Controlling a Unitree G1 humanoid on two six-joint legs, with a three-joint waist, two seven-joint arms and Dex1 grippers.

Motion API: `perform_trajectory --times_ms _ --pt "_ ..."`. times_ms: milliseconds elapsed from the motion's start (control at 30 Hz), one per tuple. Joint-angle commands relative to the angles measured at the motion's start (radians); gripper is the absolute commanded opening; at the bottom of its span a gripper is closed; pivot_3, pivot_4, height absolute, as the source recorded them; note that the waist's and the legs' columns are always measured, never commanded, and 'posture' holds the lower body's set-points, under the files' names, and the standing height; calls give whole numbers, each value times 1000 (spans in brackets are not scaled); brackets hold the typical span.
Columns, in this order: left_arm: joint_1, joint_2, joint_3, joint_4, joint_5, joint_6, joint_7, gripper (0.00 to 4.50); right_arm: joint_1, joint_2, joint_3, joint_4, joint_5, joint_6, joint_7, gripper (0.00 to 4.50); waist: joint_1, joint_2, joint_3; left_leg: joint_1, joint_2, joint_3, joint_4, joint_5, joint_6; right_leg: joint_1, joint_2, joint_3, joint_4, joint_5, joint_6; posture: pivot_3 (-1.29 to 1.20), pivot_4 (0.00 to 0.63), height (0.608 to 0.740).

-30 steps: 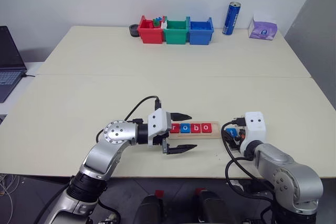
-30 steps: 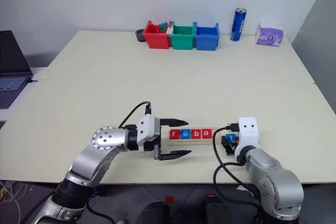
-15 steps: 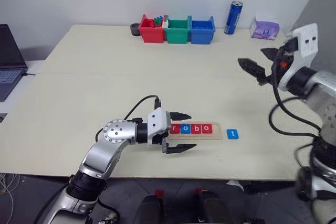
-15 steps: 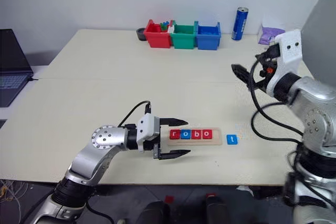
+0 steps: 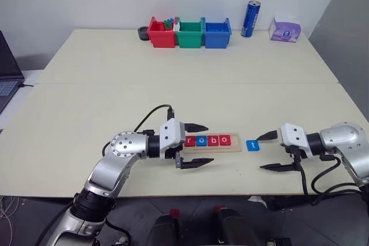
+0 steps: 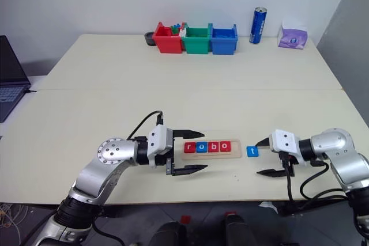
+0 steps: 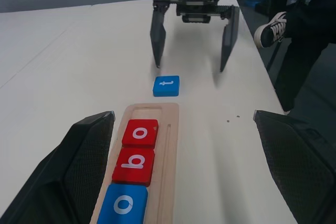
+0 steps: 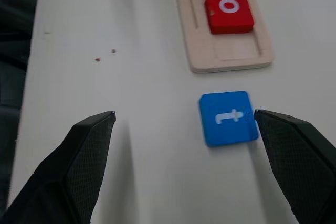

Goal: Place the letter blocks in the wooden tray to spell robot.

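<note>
The wooden tray (image 5: 236, 141) lies near the table's front edge and holds several letter blocks: red r (image 5: 191, 140), blue o (image 5: 201, 140), red b (image 5: 213, 140) and red o (image 5: 225, 140). Its right end slot is bare. A blue t block (image 5: 252, 145) lies flat on the table just right of the tray. My left gripper (image 5: 210, 143) is open at the tray's left end, one finger on each side of it. My right gripper (image 5: 260, 152) is open and low, pointing left, with the t block (image 8: 228, 118) close to the tip of its far finger (image 8: 294, 150).
Red (image 5: 162, 33), green (image 5: 190, 33) and blue (image 5: 217, 32) bins stand in a row at the table's far edge, with a blue can (image 5: 251, 19) and a purple tissue pack (image 5: 285, 28) to their right. A laptop (image 5: 6, 76) sits off the left side.
My right gripper, raised high at the right half a second ago, has dropped to table level beside the t block and turned to point left. The left gripper has held still.
</note>
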Motion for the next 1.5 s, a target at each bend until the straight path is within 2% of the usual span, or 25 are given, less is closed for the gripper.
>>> perform_trajectory --times_ms 33,533,633,867,900,1167,1500 --pt "-1 6 17 -47 -17 -1 6 4500 -38 21 14 47 -20 -43 15 4490 5 0 0 0 0 0 0 0 0 0 0 0 0 0 0 0 150 740" --pt "15 23 6 -89 -38 1 -34 4500 -109 72 53 195 -88 -42 16 4490 9 0 0 -1 1 -1 0 0 0 0 -5 0 0 0 0 0 150 740" --pt "12 22 7 -84 -34 -1 -32 4500 -116 74 48 203 -87 -40 20 3871 9 0 0 -1 1 -1 0 0 0 0 -5 0 0 0 0 0 150 740" --pt "7 20 6 -75 -30 -7 -30 4500 -114 58 26 175 -69 -12 31 1521 9 0 0 -1 1 -1 0 0 0 0 -5 0 0 1 0 0 150 740" --pt "6 20 8 -74 -31 -6 -30 4500 -115 54 20 164 -63 -3 33 1450 9 0 0 -1 1 -1 0 0 0 0 -5 0 0 1 0 0 150 740" --pt "28 80 92 -68 -80 14 -46 4500 -173 86 5 -62 31 218 12 1451 4 1 0 0 2 -1 0 0 0 -1 -5 0 1 1 0 0 150 740" --pt "46 110 110 -73 -80 5 -46 4500 -204 153 72 53 -49 134 -5 1451 14 1 0 -3 -1 -1 1 0 0 -1 -7 -1 0 1 1 0 150 740"
